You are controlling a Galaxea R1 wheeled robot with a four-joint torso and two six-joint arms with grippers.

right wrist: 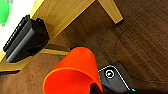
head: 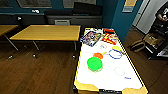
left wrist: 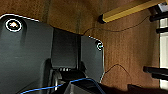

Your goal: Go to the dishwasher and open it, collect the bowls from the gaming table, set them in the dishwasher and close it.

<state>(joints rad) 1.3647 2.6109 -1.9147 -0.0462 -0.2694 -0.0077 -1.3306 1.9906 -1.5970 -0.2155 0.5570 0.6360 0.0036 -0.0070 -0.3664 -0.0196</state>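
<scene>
A: Where are the bowls at this moment?

B: In the head view the gaming table [head: 110, 72] stands just in front, with its glossy white top and yellow sides. A bright green bowl [head: 94, 63] lies on the white top, a little toward the near end. Just beyond it there is a smaller orange bowl [head: 98, 55], and further back, toward the right side, a yellow one [head: 116, 48]. A flat blue ring [head: 115, 54] lies just beside the yellow one (it may overlap it, I cannot tell).

A: And the far end of the table?

B: Colourful packages [head: 100, 37] lie there, red and mixed colours. To the left of the gaming table stands a plain yellow-topped table [head: 47, 32] on the dark wooden floor [head: 37, 72].

A: What about the grippers?

B: In the right wrist view a big orange bowl-like shape [right wrist: 72, 72] is very close to the camera, at the wrist. Whether the right fingers grasp it I cannot tell. Behind it I see the yellow end of the gaming table with its black slot box [right wrist: 25, 37]. In the left wrist view there is the floor, a thin cable [left wrist: 117, 30] and a yellow bar [left wrist: 130, 10]; the state of the left fingers I also cannot tell.

A: Any person?

B: Yes, at the far right edge of the head view, a person [head: 162, 15], only partly seen.
</scene>
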